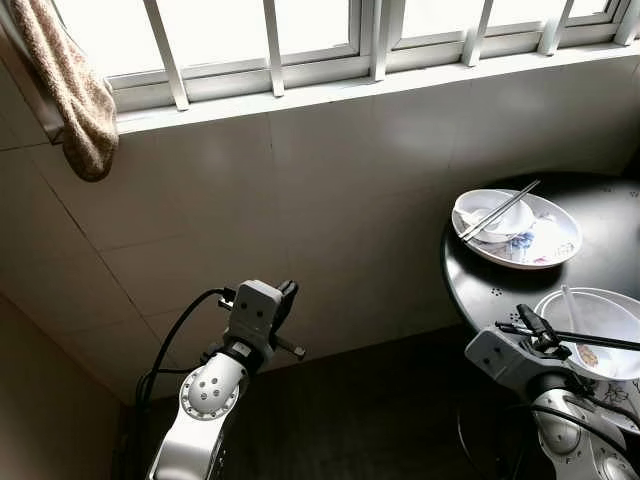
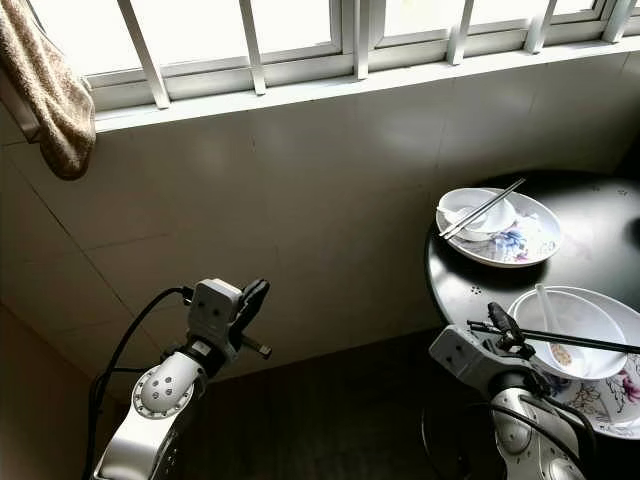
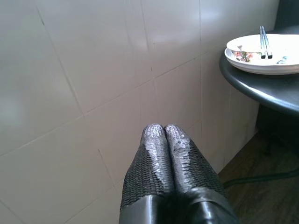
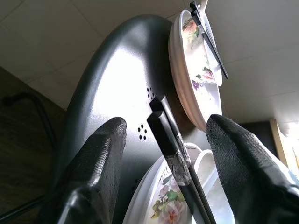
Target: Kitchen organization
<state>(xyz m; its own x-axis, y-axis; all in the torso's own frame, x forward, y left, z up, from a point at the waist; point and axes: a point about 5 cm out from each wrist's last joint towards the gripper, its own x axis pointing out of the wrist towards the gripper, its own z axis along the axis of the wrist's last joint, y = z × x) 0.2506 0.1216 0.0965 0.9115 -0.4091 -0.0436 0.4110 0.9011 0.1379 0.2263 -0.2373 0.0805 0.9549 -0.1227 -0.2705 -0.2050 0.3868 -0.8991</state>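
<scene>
At the lower right of the left eye view, the right gripper (image 1: 535,335) sits at the near edge of the round black table (image 1: 480,285), its fingers spread wide. The near pair of chopsticks (image 1: 575,339) lies across the near white bowl (image 1: 600,320), its long axis running across the frame toward the right, its butt ends pointing at the gripper. The right wrist view adds what the head views cannot: those ends (image 4: 161,119) stand midway between the two open fingertips (image 4: 110,137), not yet touched, so closing looks to me like the move in hand. The bowl, with a white spoon (image 1: 572,312) in it, rests on a flowered plate (image 2: 615,400).

At the lower left, the left gripper (image 1: 287,300) is raised before the tiled wall (image 1: 330,200), fingers pressed together on nothing, well apart from the table; the right arm is plainly nearer.

Farther back, at the right, a second bowl (image 1: 495,213) with chopsticks (image 1: 500,209) sits on a flowered plate (image 1: 545,245). A towel (image 1: 65,85) hangs at the upper left by the barred window (image 1: 270,40).
</scene>
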